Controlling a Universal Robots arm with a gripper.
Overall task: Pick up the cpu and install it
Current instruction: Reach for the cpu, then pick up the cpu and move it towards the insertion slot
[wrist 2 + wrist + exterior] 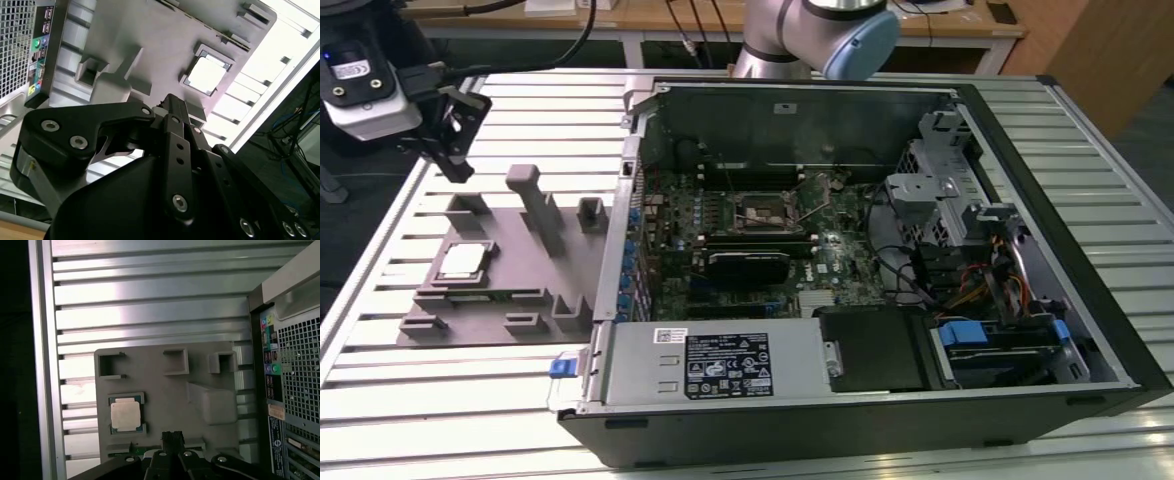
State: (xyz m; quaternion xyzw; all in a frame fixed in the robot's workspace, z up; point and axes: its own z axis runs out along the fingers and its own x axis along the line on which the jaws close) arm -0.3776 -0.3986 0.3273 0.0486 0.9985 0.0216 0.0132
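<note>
Below the fingers (172, 436) and a little off to one side, well apart from them, the cpu (125, 415) lies flat in a recess of the grey holder plate (165, 390), its shiny metal top facing up. It is square, so it has no long axis to speak of, and its edges run in line with the plate's. The fingers look pressed together, gripping nothing. The plate sits on a ribbed aluminium worktop (400, 400), just beside an open computer case (801, 115); a wooden desk (534, 15) stands beyond.
</note>
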